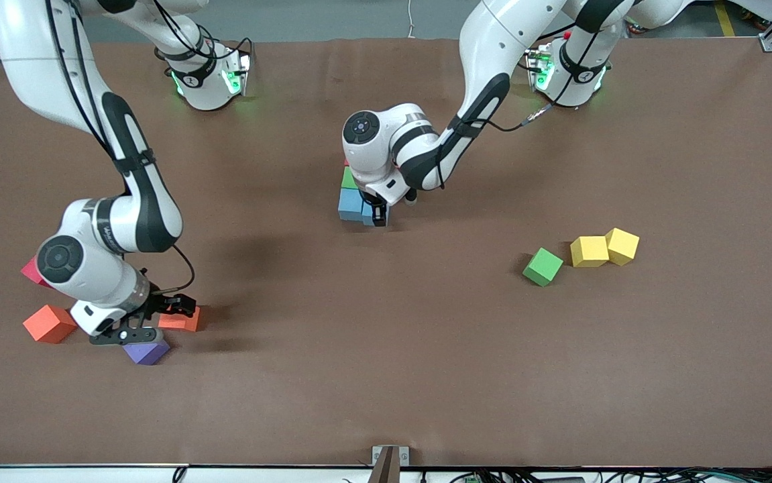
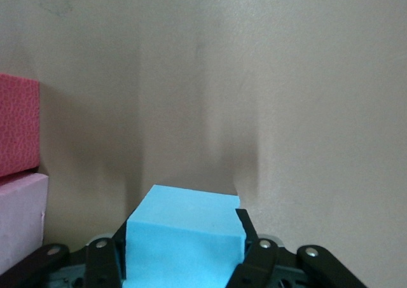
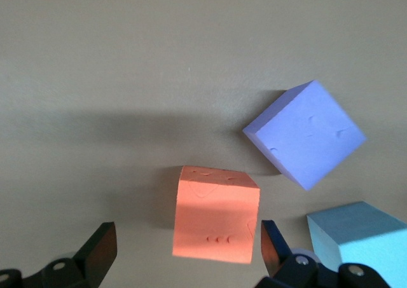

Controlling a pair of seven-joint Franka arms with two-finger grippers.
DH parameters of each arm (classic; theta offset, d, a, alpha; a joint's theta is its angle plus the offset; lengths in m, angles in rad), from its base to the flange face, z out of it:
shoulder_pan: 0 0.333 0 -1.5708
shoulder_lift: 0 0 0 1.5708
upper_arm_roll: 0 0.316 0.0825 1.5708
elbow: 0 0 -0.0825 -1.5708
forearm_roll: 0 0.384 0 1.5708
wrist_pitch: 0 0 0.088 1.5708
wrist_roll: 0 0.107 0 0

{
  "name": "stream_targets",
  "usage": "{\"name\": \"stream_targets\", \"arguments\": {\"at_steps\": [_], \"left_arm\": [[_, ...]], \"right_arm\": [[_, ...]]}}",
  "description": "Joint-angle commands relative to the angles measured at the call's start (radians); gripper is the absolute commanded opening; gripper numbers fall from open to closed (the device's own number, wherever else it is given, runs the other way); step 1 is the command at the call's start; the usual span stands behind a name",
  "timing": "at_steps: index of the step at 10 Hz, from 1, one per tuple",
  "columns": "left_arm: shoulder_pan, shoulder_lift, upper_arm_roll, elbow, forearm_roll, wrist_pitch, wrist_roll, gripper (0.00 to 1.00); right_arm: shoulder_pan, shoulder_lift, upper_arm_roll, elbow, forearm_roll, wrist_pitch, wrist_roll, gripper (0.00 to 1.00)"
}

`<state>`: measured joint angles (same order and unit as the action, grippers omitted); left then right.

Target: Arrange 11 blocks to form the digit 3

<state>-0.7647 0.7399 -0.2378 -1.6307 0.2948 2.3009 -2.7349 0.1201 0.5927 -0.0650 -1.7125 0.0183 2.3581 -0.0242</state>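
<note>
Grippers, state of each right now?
Left gripper: shut on light blue block.
Right gripper: open, above orange block, not gripping.

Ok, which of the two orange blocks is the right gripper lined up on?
The orange block below the open fingers of the right gripper, beside the purple block. The other orange block sits clear, nearer the table's edge.
</note>
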Motion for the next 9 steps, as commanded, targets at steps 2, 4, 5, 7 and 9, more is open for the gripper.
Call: {"name": "stream_targets", "arguments": {"at_steps": [2, 4, 5, 7, 9], "left_arm": [[-0.027, -0.001, 0.005, -0.040, 0.024, 0.012, -0.109, 0.00], [-0.028, -0.001, 0.005, -0.046, 0.026, 0.012, -0.108, 0.00], [-0.028, -0.001, 0.005, -0.047, 0.026, 0.012, -0.104, 0.05], [-0.028, -0.004, 0.005, -0.051, 0.024, 0.008, -0.103, 1.00], [-0.024, -0.019, 0.003, -0.052, 0.024, -0.003, -0.104, 1.00]], "right_arm": [[-0.004, 0.009, -0.016, -0.006, 0.017, 0.006, -0.085, 1.00], [-0.007, 0.022, -0.016, -0.006, 0.022, 0.009, -0.085, 1.00], [-0.011, 0.033, -0.016, -0.006, 0.022, 0.010, -0.085, 1.00], [-0.014, 0.048, -0.016, -0.007, 0.023, 0.021, -0.085, 1.00], [-0.016, 0.062, -0.016, -0.009, 0.022, 0.024, -0.085, 1.00]]}}
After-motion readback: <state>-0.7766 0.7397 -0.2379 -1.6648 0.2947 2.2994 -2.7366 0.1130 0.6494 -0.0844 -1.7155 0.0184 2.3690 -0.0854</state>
